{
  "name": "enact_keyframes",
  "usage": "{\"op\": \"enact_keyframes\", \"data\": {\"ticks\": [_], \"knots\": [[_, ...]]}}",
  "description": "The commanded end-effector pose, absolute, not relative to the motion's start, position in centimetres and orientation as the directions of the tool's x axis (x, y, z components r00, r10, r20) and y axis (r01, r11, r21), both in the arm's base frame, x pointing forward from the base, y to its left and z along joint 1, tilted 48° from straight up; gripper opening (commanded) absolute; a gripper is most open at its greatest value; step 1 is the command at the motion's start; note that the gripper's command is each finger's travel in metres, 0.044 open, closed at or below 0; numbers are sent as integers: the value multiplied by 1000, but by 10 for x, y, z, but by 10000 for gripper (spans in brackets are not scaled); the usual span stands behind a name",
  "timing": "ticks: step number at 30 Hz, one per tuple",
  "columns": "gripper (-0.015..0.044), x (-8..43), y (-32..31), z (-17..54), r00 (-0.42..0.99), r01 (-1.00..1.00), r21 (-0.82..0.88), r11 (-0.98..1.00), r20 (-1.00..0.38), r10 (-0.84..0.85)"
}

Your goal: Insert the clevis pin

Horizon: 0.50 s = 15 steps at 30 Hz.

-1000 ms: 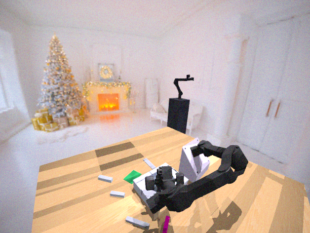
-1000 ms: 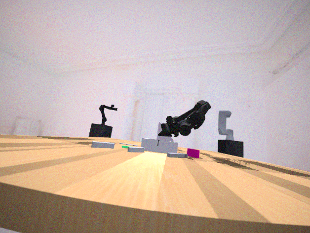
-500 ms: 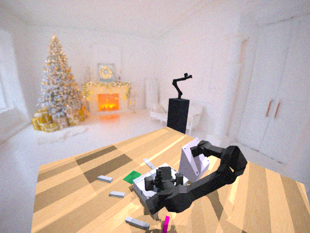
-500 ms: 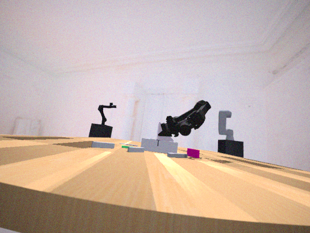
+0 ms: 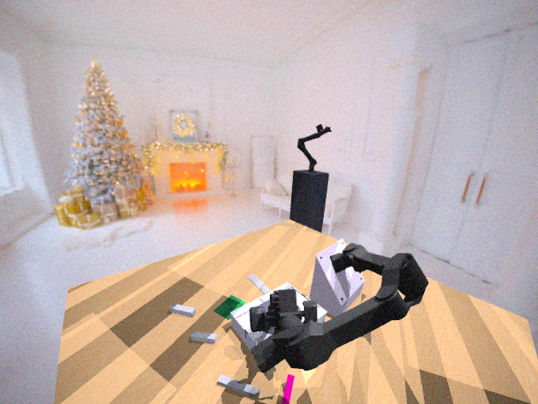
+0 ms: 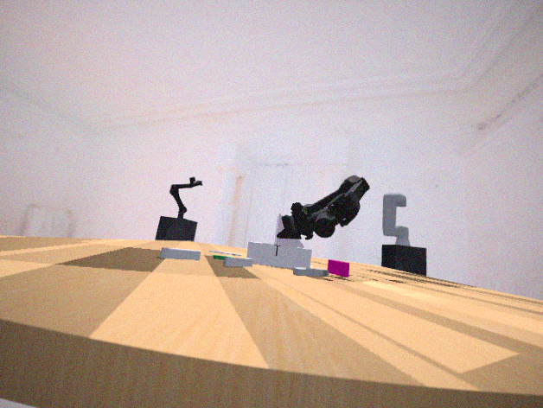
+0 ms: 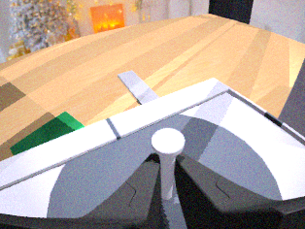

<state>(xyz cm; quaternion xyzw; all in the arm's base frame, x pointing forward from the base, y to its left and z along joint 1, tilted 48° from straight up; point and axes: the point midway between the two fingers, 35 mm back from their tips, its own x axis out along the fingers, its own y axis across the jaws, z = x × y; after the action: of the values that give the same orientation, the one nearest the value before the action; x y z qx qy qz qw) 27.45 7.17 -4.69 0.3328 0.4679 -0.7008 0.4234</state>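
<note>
1. Steel pin (image 7: 168, 141), upright with its round head on top, stands at the centre of the wrist frame, lower half; its shank runs down between the fingertips.
2. Nearly closed, the gripper (image 5: 284, 307) (image 6: 283, 234) (image 7: 165, 160) has the pin's shank pinched below the head, and the head sits above the fingertips.
3. The disc (image 7: 107, 179) lies in the tray (image 5: 244, 333) (image 6: 284, 256) (image 7: 141, 114), spread across the lower part of the wrist frame behind the fingers. Whether the pin's lower end is in either hole, I cannot tell.
4. In the top frame the tray is right of bottom centre, partly hidden by the arm (image 5: 358, 317) (image 6: 335, 208).
5. A green patch (image 5: 229, 306) (image 6: 219, 257) (image 7: 46, 133) is beside the tray, at the left of the wrist frame.
6. A magenta block (image 5: 288, 389) (image 6: 338, 268) stands at the top frame's bottom edge.
</note>
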Motion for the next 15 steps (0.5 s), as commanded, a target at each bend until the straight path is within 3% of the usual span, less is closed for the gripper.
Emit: {"op": "enact_keyframes", "data": {"ticks": [1, 15], "knots": [[0, 277, 72, -47, -415, 907, -370, -200, -866, -281], [0, 280, 73, -47, -415, 907, -370, -200, -866, -281]]}}
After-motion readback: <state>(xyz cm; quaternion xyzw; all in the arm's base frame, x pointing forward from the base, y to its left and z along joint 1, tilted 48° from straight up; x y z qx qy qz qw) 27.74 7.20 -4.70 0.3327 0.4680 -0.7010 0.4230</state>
